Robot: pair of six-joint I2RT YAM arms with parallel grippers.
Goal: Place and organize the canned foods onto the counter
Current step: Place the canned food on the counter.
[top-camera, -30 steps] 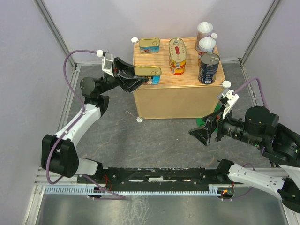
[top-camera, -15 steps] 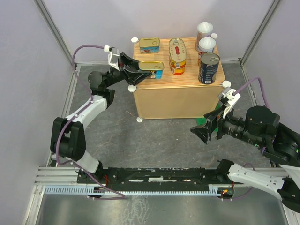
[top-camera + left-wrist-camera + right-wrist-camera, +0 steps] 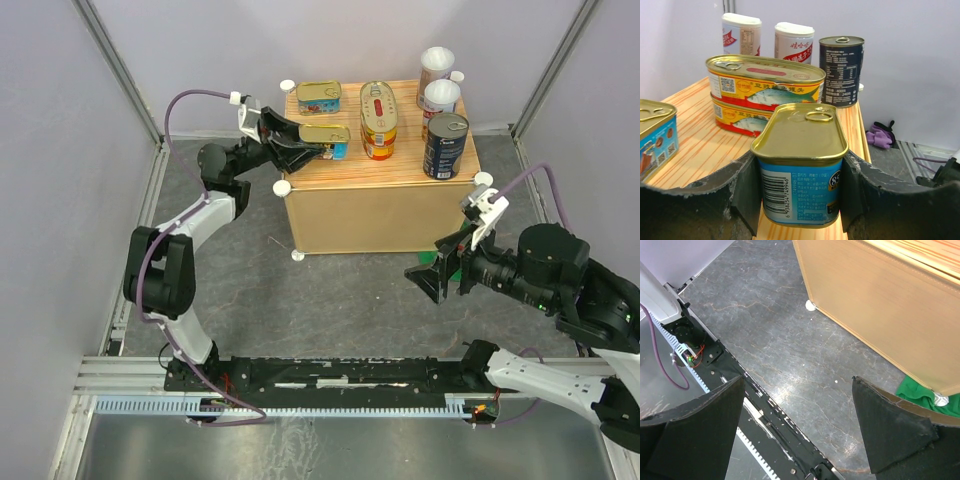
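The canned foods are all sitting on or over the counter point(image 3: 380, 212), a light-wood cube with a striped plank top. One rectangular gold-lidded tin with a blue label point(image 3: 800, 160) is sitting between the fingers of the left gripper point(image 3: 801, 192). The jaws are standing a tin's width apart and pressing on its two long sides, and its ring-pull end is pointing away from the wrist. From above, this tin point(image 3: 325, 141) is lying over the left part of the plank top, near the left edge. Whether its base is touching the planks or hanging just above them cannot be told.

A second rectangular tin point(image 3: 319, 97) is lying at the far left corner, just beyond the held one. Two oval gold tins with red labels point(image 3: 377, 120) are sitting stacked in the middle, just right of the held tin. Two white-lidded cylinders point(image 3: 438, 85) are standing at the far right corner, one behind the other. The dark blue cylinder point(image 3: 446, 145) is standing upright near the right edge, nearer than the white pair.

The right gripper point(image 3: 795, 430) is hanging high over the grey floor, near and right of the counter. Its jaws are spread wide and are gripping and touching nothing. A green cloth point(image 3: 912, 390) is lying on the floor at the counter's base.
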